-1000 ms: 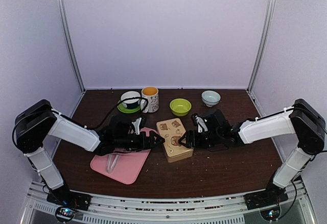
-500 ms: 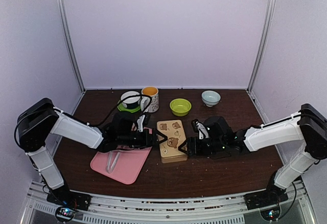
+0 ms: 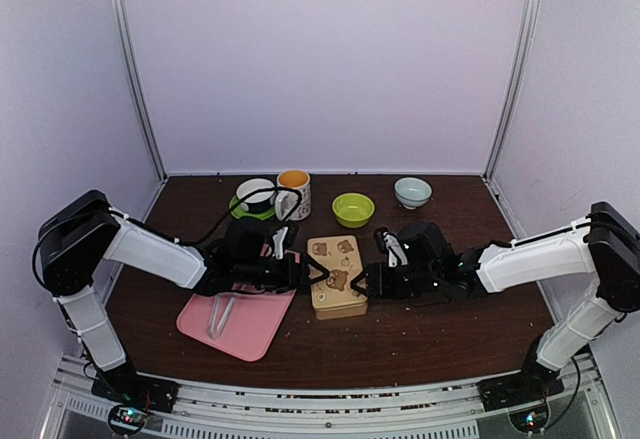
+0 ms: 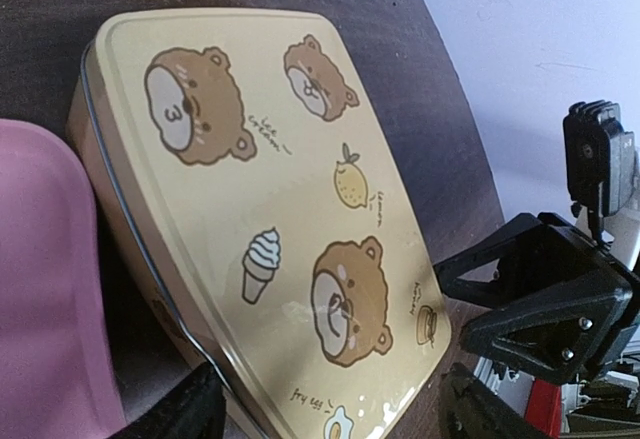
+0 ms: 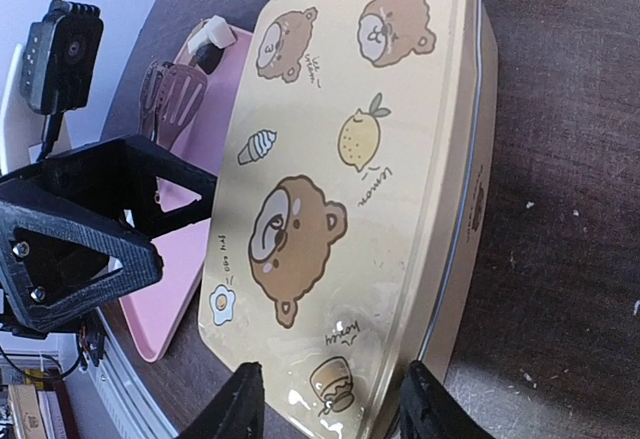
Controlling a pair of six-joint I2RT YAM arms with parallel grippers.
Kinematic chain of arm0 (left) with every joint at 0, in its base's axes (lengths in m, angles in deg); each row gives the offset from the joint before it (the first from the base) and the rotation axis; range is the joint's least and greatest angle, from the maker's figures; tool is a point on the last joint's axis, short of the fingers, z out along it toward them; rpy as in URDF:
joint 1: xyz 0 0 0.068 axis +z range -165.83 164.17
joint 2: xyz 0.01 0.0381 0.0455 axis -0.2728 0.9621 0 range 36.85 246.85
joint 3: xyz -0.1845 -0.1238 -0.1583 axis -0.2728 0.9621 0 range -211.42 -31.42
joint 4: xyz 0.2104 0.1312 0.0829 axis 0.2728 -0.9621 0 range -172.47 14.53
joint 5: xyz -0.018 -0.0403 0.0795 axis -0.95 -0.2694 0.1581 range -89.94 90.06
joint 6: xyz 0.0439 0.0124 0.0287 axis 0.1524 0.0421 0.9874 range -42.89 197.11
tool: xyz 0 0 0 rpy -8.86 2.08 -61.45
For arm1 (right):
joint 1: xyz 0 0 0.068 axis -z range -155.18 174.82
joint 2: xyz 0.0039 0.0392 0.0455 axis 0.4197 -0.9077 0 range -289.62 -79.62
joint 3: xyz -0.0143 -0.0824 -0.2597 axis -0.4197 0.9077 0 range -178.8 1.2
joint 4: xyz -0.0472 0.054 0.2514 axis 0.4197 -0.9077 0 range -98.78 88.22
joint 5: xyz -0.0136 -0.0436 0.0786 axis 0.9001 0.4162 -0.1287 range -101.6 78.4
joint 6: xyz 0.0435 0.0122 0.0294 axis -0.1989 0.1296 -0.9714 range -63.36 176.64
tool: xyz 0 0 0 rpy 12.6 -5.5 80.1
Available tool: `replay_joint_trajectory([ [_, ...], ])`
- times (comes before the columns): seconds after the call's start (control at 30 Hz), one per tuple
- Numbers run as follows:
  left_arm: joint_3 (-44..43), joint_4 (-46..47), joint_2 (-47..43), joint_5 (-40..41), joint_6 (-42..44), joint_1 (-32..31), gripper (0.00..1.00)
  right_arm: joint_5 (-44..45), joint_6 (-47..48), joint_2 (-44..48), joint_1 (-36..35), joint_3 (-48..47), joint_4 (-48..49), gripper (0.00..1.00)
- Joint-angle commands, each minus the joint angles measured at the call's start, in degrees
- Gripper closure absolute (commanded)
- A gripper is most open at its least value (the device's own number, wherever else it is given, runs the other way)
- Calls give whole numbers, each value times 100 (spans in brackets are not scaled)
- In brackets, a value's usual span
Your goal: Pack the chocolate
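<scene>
Facing each other across a cream-yellow, bear-printed metal tin (image 3: pixel 335 276), both hands stand partly open and hold nothing. The left hand (image 3: pixel 308 275) sits just beside the tin's left edge, over the right end of a pink plastic tray (image 3: pixel 245 331). The right hand (image 3: pixel 361 281) sits just beside the tin's right edge, low over the dark brown surface (image 3: pixel 440 334). The tin lies flat with its lid shut, mid-surface. 2 small chocolate lumps (image 5: pixel 212 31), 1 whitish and 1 dark, lie side by side at the tray's far corner, outside the tin. Long pinkish tongs (image 3: pixel 222 316) lie nearer on the same tray. A round green bowl (image 3: pixel 353 208) stands beyond the tin.
</scene>
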Motion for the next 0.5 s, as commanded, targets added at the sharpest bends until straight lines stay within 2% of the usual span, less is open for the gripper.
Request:
replay_joint_trajectory([
  [0.0, -95, 280, -60, -150, 12, -25, 25, 76, 65, -9, 9, -232, -147, 53],
  [0.2, -32, 341, -163, -141, -5, -24, 32, 213, 145, -155, 37, -414, -448, 53],
  [0.37, 30, 399, -253, -93, -12, -17, 35, 154, 87, -173, 32, -423, -420, 53],
  [0.47, 59, 333, -337, -43, 14, -16, 35, 428, 165, -124, 43, -411, -587, 49],
])
